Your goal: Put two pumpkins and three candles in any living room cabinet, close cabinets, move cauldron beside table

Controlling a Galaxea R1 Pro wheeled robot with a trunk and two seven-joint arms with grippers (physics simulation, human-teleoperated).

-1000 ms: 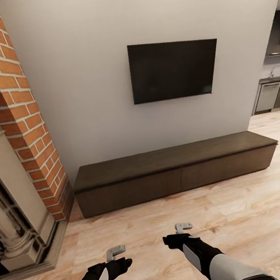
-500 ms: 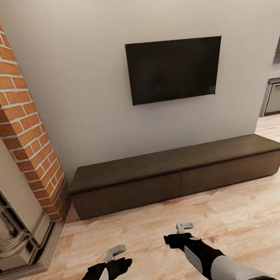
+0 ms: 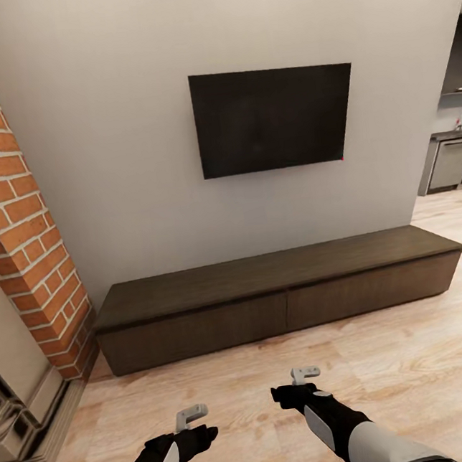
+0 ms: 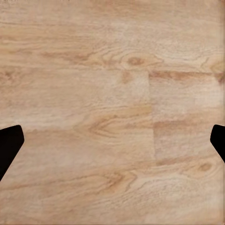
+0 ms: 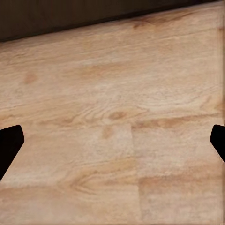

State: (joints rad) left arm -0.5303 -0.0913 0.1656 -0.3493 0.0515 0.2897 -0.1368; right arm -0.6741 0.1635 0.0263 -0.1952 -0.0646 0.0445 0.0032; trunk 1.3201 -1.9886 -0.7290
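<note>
I am facing the cabinet [image 3: 280, 304], standing shut against the wall under the TV [image 3: 273, 119]. Left gripper [image 3: 190, 414] and right gripper [image 3: 304, 374] are hovering over floor [image 3: 421, 366], jaws spread wide, empty.

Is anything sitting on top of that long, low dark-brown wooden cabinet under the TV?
No, the long dark-brown wooden cabinet has a bare flat top in the head view.

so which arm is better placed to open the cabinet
Right, marginally. The right gripper sits farther forward, nearer the cabinet front; the left gripper hangs farther back. Both have open, empty jaws, and neither is near the closed panels.
</note>
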